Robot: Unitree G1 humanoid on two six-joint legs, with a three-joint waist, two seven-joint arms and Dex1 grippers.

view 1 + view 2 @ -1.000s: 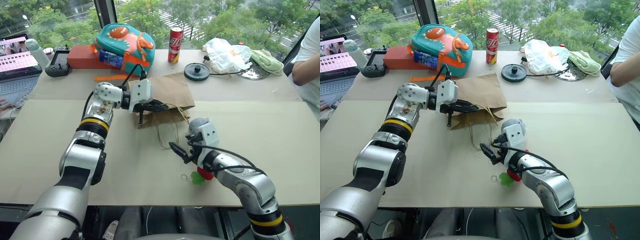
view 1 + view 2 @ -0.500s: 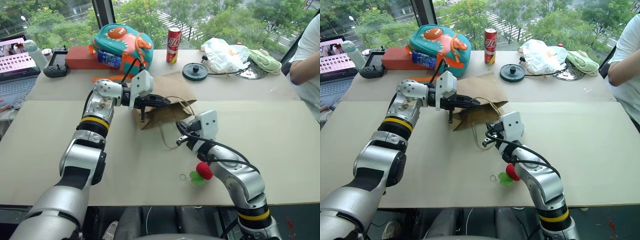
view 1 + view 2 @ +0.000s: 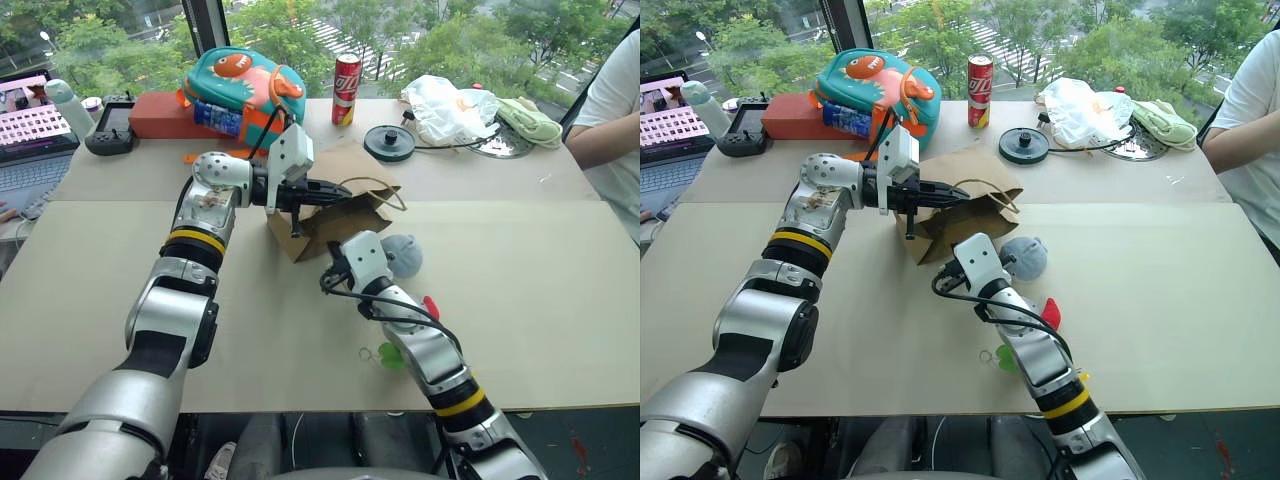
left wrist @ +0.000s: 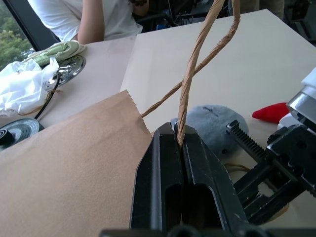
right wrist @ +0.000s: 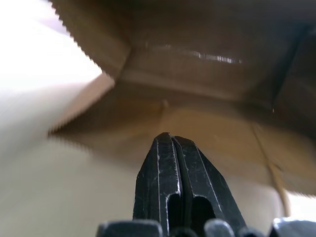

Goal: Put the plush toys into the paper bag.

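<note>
Paper bag (image 3: 335, 215) lying on its side on the tabletop (image 3: 520, 280), mouth propped open toward the robot

Left gripper (image 4: 180, 143) has its jaws closed on one twisted-paper handle (image 4: 190, 81), lifting the upper lip; the second handle is hard to pick out. Right gripper (image 5: 173, 148), jaws pressed together and holding nothing, points into the dim bag mouth, where the interior is blurred. Grey-blue ball (image 3: 402, 255) rests just beside the opening, partly behind the right wrist. Strawberry (image 3: 430, 306) lies nearer the robot, mostly hidden by the right forearm, its green leaves (image 3: 392, 355) showing below. A person's arm (image 3: 605, 110) is cut off at the far right edge
</note>
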